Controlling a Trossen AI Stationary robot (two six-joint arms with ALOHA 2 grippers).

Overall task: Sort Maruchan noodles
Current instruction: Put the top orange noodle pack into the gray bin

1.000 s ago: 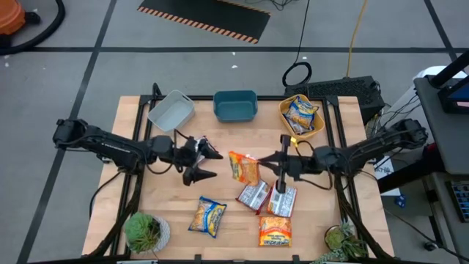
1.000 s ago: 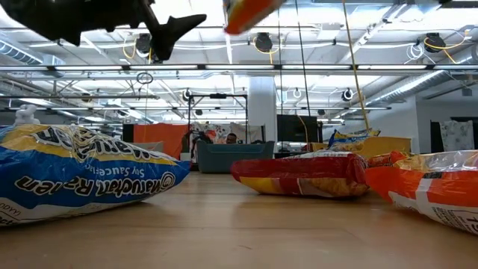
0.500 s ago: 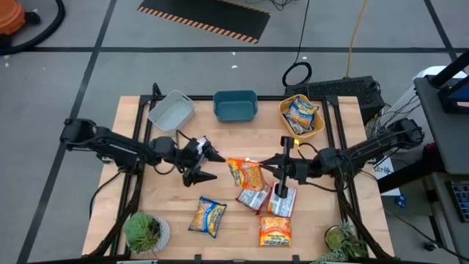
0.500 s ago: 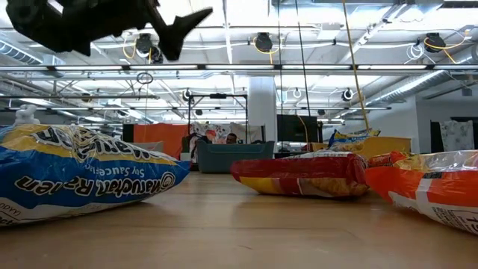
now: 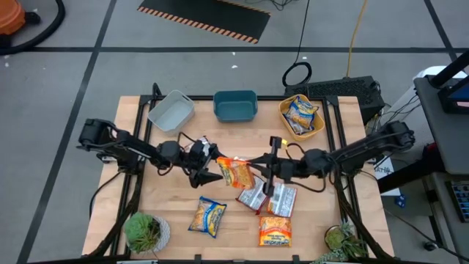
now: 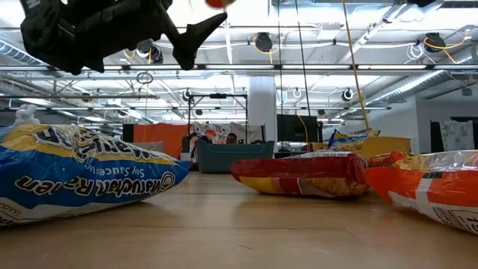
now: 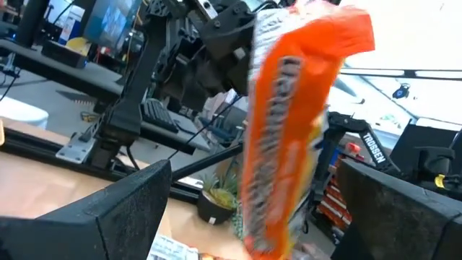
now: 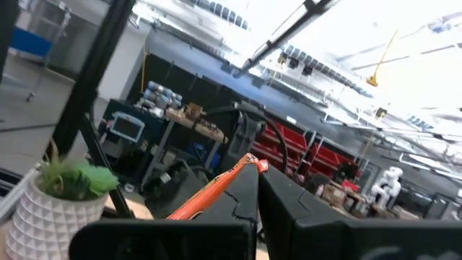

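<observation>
Jaws wide open on the left gripper [image 5: 210, 166], sitting right next to the orange packet [image 5: 239, 172] at frame center. Right gripper [image 5: 258, 163] clamped shut on that packet's edge, holding it up off the table [image 5: 168, 213]. Other noodle packets [image 5: 207, 217] lying lower center, more in the yellow tub [image 5: 284, 117] upper right.
</observation>
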